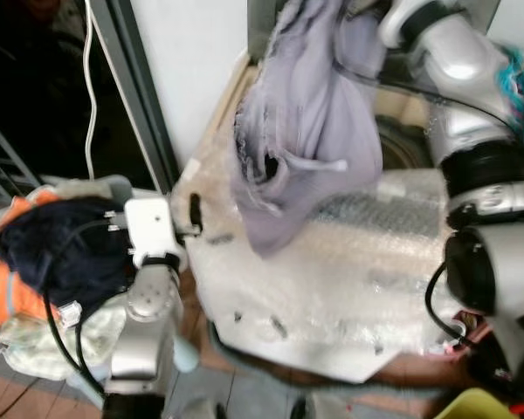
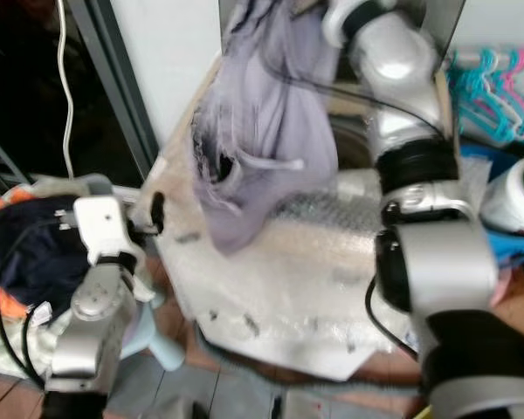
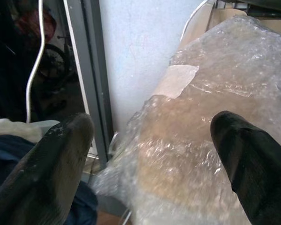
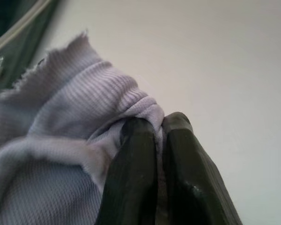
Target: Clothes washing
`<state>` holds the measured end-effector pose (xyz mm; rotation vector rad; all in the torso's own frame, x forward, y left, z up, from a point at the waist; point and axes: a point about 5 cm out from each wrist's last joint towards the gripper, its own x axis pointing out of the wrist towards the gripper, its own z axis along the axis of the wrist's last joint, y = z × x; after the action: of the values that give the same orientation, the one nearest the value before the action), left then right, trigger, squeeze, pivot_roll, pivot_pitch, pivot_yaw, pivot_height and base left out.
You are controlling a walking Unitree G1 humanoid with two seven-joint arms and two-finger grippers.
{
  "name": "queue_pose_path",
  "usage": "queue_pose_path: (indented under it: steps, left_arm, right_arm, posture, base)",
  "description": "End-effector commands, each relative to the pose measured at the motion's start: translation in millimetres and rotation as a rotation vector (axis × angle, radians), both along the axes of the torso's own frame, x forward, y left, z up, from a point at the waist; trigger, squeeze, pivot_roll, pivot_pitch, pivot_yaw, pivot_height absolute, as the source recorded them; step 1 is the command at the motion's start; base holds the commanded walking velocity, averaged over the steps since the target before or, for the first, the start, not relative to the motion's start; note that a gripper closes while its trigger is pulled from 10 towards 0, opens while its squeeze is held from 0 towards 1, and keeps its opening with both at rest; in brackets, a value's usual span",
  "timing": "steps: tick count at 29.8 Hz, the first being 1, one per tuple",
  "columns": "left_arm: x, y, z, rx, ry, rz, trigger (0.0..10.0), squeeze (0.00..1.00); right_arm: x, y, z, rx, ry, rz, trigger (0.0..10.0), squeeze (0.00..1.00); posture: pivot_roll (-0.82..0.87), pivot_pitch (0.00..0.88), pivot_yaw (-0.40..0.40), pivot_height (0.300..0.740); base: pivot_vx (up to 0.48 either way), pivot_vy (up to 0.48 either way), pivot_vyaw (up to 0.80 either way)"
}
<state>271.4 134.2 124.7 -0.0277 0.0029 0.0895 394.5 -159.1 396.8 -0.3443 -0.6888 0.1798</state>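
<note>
- Looking from the left eye view: the right hand (image 1: 367,10) is holding a lilac garment (image 1: 301,131) up high, and it's dangling long-axis straight down over the bubble-wrapped washer top (image 1: 332,288). The drum opening (image 1: 402,144) is sitting just behind the cloth, so I'm guessing the drop is going back and down, and the right arm is clearly the nearer one.
- Right eye view: the left hand (image 2: 155,214) is hovering at the washer's left edge, beside a laundry pile (image 2: 26,253) of dark and orange clothes.
- Left wrist view: its fingers (image 3: 56,164) are spread wide, gripping nothing, with crinkly glossy wrap ahead.
- Right wrist view: fingers (image 4: 136,173) are pinching tight on soft ribbed knit with a frayed edge.
</note>
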Motion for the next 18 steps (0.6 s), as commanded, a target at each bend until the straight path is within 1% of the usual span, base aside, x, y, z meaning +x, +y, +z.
queue_pose_path:
  steps: [1,3,4,5,6,7,8,10,11,12,13,17,18]
  left_arm:
    - [-1.3,4.3,-1.5,-0.007,0.007,0.038,10.0,0.00]
    - [-2.2,4.3,-1.8,-0.013,0.008,0.046,10.0,0.00]
    - [-2.4,4.3,-1.9,-0.015,0.009,0.048,10.0,0.00]
    - [-2.4,4.3,-1.9,-0.015,0.009,0.048,10.0,0.00]
    - [-2.6,4.5,-2.1,-0.015,0.011,0.049,10.0,0.00]
    - [-2.6,4.5,-2.1,-0.015,0.011,0.049,10.0,0.00]
    - [-2.7,4.6,-2.5,-0.014,0.014,0.047,10.0,0.00]
    - [-2.7,4.6,-2.5,-0.014,0.014,0.047,10.0,0.00]
    - [-2.5,3.6,-3.4,-0.011,0.019,0.037,10.0,0.00]
    - [-2.0,2.5,-3.7,-0.010,0.022,0.031,10.0,0.00]
    - [-1.5,1.7,-4.0,-0.009,0.024,0.028,10.0,0.00]
    - [-0.3,1.1,-4.5,-0.006,0.029,0.026,10.0,0.00]
    - [-0.2,1.3,-5.0,-0.005,0.032,0.028,10.0,0.00]
  right_arm:
    - [-5.1,1.4,16.7,0.040,-0.085,-0.028,10.0,0.00]
    - [0.9,0.7,-2.9,0.013,-0.037,-0.051,10.0,0.00]
    - [4.8,2.2,-22.4,-0.015,0.010,-0.052,10.0,0.00]
    - [4.8,2.2,-22.4,-0.015,0.010,-0.052,10.0,0.00]
    - [8.3,2.7,-45.9,-0.022,0.076,-0.044,10.0,0.00]
    - [8.3,2.7,-45.9,-0.022,0.076,-0.044,10.0,0.00]
    - [9.3,3.0,-73.5,-0.029,0.154,-0.032,10.0,0.00]
    - [9.3,3.0,-73.5,-0.029,0.154,-0.032,10.0,0.00]
    - [3.9,0.9,-123.4,0.003,0.294,0.011,10.0,0.00]
    - [-1.4,-1.6,-139.4,0.030,0.340,0.029,10.0,0.00]
    - [-5.8,-4.8,-149.7,0.050,0.363,0.032,10.0,0.99]
    - [-18.1,-14.8,-172.7,0.078,0.412,0.007,10.0,1.00]
    - [-30.0,-20.3,-187.9,0.072,0.431,-0.008,10.0,1.00]
  posture:
    - [-0.01,0.000,0.002,0.740]
    - [0.00,0.000,0.001,0.740]
    - [0.00,0.000,0.001,0.740]
    - [0.00,0.000,0.001,0.740]
    - [0.00,0.000,0.004,0.740]
    - [0.00,0.000,0.004,0.740]
    - [0.00,0.000,0.008,0.740]
    - [0.00,0.000,0.008,0.740]
    - [-0.02,0.000,0.018,0.740]
    - [-0.02,0.000,0.018,0.740]
    - [-0.02,0.000,0.019,0.740]
    - [-0.02,0.000,0.021,0.740]
    - [-0.03,0.000,0.022,0.740]
  base:
    - [0.000,0.000,0.00]
    - [0.000,0.000,0.00]
    - [0.000,0.000,0.00]
    - [0.000,0.000,0.00]
    - [0.000,0.000,0.00]
    - [0.000,0.000,0.00]
    - [0.000,0.000,0.00]
    - [0.000,0.000,0.00]
    - [0.000,0.000,0.00]
    - [0.000,0.000,0.00]
    - [0.000,0.000,0.00]
    - [0.000,0.000,0.00]
    - [0.000,0.000,0.00]
